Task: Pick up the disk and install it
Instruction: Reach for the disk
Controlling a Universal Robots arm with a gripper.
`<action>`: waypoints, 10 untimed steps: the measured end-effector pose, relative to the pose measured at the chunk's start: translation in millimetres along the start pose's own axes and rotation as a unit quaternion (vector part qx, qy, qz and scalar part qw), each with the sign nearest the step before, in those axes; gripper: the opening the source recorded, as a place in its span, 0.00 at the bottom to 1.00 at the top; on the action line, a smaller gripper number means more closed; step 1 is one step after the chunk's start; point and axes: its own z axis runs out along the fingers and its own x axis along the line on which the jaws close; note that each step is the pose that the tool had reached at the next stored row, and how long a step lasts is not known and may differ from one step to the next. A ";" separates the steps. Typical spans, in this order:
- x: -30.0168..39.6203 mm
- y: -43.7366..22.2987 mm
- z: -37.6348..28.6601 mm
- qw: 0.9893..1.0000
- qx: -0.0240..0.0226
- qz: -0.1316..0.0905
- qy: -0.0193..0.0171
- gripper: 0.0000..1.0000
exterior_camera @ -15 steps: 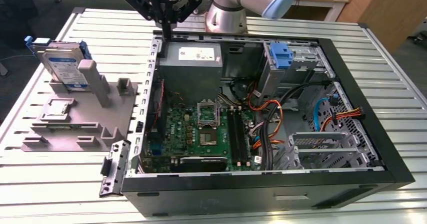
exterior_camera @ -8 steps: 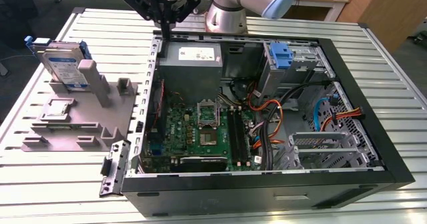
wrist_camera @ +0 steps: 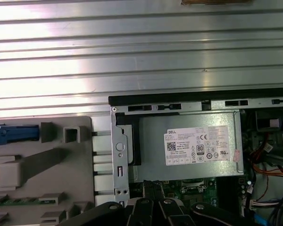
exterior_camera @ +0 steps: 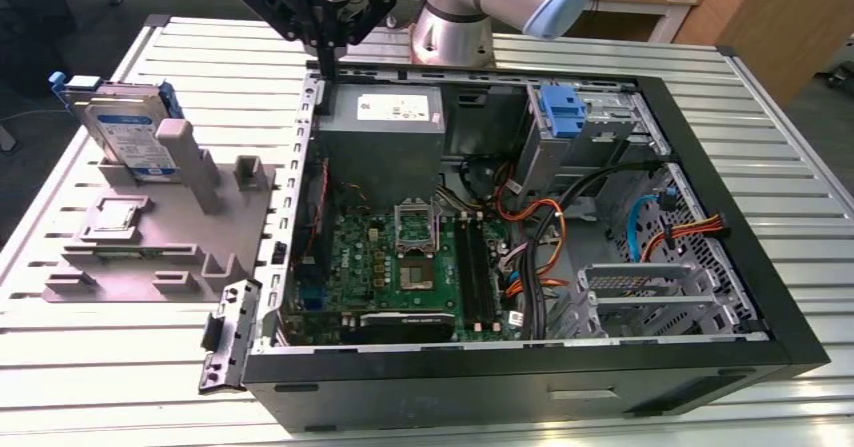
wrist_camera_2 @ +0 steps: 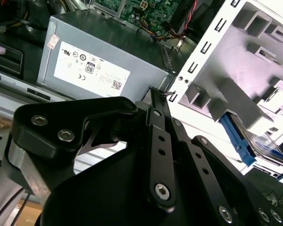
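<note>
Currently the disk (exterior_camera: 127,132) is found upright in the grey fixture (exterior_camera: 160,257), at about nine o'clock from the computer case (exterior_camera: 787,337) in the exterior view, untouched. The gripper (exterior_camera: 326,52) is placed well apart from it, at about eleven o'clock over the case's edge, beside the power supply (exterior_camera: 380,127), fingers together on nothing. If they are not parted in time, the standing disk could be pushed over.

Slatted table (exterior_camera: 787,147): computer case (exterior_camera: 507,369), grey fixture (exterior_camera: 147,257)
</note>
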 end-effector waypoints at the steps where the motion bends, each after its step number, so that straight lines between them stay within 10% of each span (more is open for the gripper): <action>1: 0.4 0.0 0.0 1.000 0.000 0.000 0.000 0.10; 10: 5.5 -0.4 0.2 1.000 0.000 0.000 0.001 0.10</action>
